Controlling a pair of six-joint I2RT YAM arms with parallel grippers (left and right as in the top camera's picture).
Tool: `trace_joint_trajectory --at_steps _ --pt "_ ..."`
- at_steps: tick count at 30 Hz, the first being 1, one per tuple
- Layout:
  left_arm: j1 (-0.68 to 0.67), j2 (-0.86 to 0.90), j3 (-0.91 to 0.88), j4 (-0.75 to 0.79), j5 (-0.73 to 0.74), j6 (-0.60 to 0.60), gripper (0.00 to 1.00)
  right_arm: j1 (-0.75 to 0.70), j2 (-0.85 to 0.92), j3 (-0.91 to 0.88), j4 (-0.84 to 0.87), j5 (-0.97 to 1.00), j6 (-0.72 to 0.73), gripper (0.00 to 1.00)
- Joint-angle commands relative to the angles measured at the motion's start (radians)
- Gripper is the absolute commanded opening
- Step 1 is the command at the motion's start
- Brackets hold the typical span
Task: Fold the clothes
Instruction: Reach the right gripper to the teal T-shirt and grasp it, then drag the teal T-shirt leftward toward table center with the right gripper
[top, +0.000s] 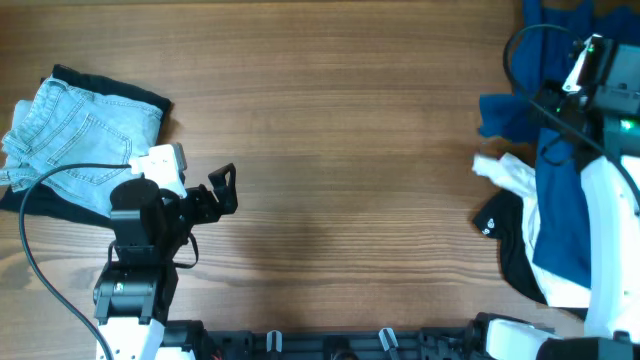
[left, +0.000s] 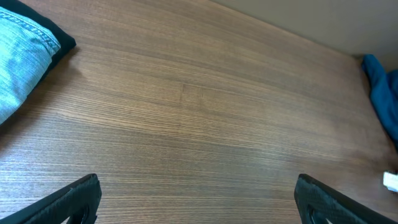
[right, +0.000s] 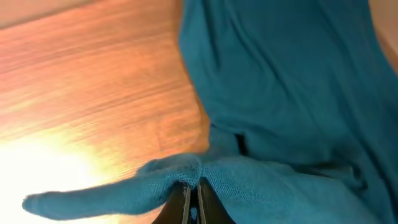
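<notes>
The shirt (top: 560, 215) lies bunched at the right edge of the desk (top: 350, 120), a pinch of it clamped in the jaws of the right gripper (right: 191, 200), a white garment (top: 510, 175) and a black one (top: 505, 240) crumpled beside it; only the shorts (top: 70, 135), at the left edge, look folded, the left gripper (top: 222, 188) nearby, jaws apart, empty.
</notes>
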Motion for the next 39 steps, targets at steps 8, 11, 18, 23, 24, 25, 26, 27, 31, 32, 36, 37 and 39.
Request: trace_joint_trajectory --at_steps 8,11,18,23,24,25,26,27,31,32,36,37,39 --pt "0.0 -0.001 0.019 0.003 0.017 -0.005 1.0 0.008 -0.004 0.042 0.029 -0.289 -0.125 0.04" --pt "0.0 -0.001 0.019 0.003 0.016 -0.005 1.0 0.074 -0.019 0.132 0.032 -0.629 -0.144 0.04" --pt "0.0 -0.001 0.019 0.003 0.016 -0.005 1.0 0.451 0.08 0.16 -0.016 -0.445 -0.066 0.04" --pt "0.0 -0.001 0.019 0.029 0.016 -0.005 1.0 0.629 0.264 0.16 0.158 -0.468 -0.044 0.04" --pt "0.0 -0.001 0.019 0.033 0.016 -0.005 1.0 0.653 0.285 0.16 0.211 -0.468 -0.044 0.04" --pt "0.0 -0.001 0.019 0.04 0.016 -0.005 1.0 0.693 0.315 0.16 0.314 -0.468 -0.044 0.04" --pt "0.0 0.0 0.019 0.045 0.016 -0.005 1.0 0.719 0.331 0.16 0.382 -0.469 -0.044 0.04" --pt "0.0 -0.001 0.019 0.048 0.016 -0.005 1.0 0.748 0.346 0.16 0.463 -0.472 -0.045 0.04" --pt "0.0 0.0 0.019 0.051 0.023 -0.006 1.0 0.819 0.376 0.16 0.632 -0.261 -0.007 0.21" --pt "0.0 0.0 0.019 0.051 0.035 -0.006 1.0 0.819 0.372 0.16 0.604 -0.186 0.017 0.31" --pt "0.0 0.001 0.019 0.059 0.059 -0.006 1.0 0.748 0.314 0.16 0.286 0.148 0.17 0.57" --pt "0.0 0.001 0.019 0.071 0.064 -0.006 1.0 0.712 0.294 0.16 0.213 0.168 0.196 0.6" --pt "0.0 0.002 0.019 0.086 0.081 -0.006 1.0 0.629 0.261 0.16 0.098 0.169 0.199 0.68"
